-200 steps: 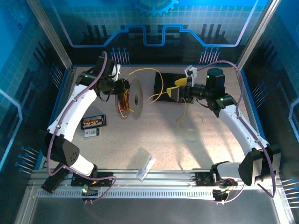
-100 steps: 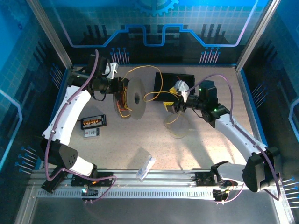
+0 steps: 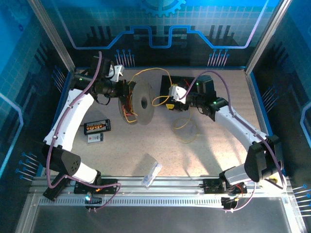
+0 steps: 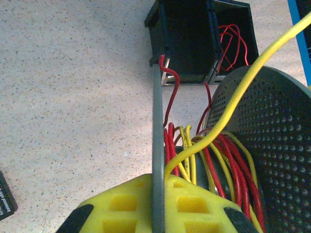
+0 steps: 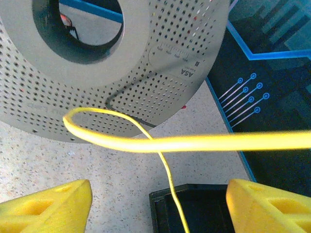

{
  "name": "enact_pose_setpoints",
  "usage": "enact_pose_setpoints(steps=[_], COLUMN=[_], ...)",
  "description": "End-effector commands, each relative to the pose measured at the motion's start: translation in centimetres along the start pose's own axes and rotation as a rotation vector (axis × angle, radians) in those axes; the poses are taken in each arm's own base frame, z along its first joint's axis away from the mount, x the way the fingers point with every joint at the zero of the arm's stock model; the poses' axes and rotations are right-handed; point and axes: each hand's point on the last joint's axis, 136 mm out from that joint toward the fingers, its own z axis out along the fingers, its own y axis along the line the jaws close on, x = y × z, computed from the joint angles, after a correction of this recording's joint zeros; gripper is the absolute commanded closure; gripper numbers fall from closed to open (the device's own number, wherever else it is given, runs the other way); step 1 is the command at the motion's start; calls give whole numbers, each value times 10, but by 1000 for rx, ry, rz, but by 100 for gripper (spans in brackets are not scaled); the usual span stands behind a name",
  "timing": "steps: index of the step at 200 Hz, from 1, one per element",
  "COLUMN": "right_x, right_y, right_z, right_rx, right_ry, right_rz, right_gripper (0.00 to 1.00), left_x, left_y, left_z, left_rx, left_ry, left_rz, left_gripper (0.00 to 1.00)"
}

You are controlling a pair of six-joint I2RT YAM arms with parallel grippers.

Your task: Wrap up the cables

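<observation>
Midway through winding, by the look of it: several red and yellow turns of the cables [image 4: 214,160] already on the hub of the spool [image 3: 141,103], centre-left of the top view. Left gripper [image 4: 158,194] pressed together on the spool's flange edge, bottom of the left wrist view. Right gripper [image 5: 158,201] spread wide, pinching nothing. Loose yellow cable [image 5: 194,143] crossing mid-frame between its 2 fingers, apparently touching neither. Next, probably: closing on that strand, then leading it round the hub, clear of the black box [image 3: 182,81].
</observation>
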Motion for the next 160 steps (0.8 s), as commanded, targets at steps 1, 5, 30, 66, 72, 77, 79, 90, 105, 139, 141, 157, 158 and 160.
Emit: enact_pose_setpoints(steps=[1, 5, 30, 66, 72, 77, 79, 90, 105, 139, 141, 157, 158, 160], right_x=[-2, -1, 6, 18, 21, 23, 24, 29, 35, 35, 36, 41, 41, 41], right_y=[-7, -7, -12, -13, -13, -12, -12, -11, -10, -16, -16, -13, -13, -13], right_z=[10, 13, 25, 38, 40, 42, 43, 46, 47, 28, 28, 26, 26, 25], right_rx=[-15, -15, -8, -1, -4, -6, -6, -7, 1, 16, 16, 0, -1, -4], right_ry=[-13, -13, -26, -31, -28, -24, -23, -16, -6, -84, -81, -81, -83, -84], right_rz=[-112, -118, -123, -105, -104, -102, -102, -103, -107, -27, -29, -29, -29, -26], right_gripper=[30, 31, 36, 42, 42, 42, 42, 41, 38, 40, 40, 38, 38, 37], left_x=[-16, -16, -15, -15, -15, -15, -15, -16, -16, -16, -16, -17, -17, -17], left_y=[-26, -27, -28, -30, -31, -31, -31, -32, -31, -32, -32, -33, -33, -33], left_z=[-31, -32, -31, -30, -31, -31, -31, -31, -31, -32, -32, -31, -30, -31], left_rx=[103, 107, 120, 132, 134, 136, 136, 138, 134, 137, 138, 145, 145, 147], left_ry=[-86, -88, -82, -79, -80, -81, -81, -80, -80, -80, -80, -80, -77, -78], left_rz=[31, 32, 31, 29, 30, 30, 30, 30, 34, 36, 35, 37, 36, 36], left_gripper=[100, 100, 100, 100, 100, 100, 100, 100, 100, 100, 100, 100, 100, 100])
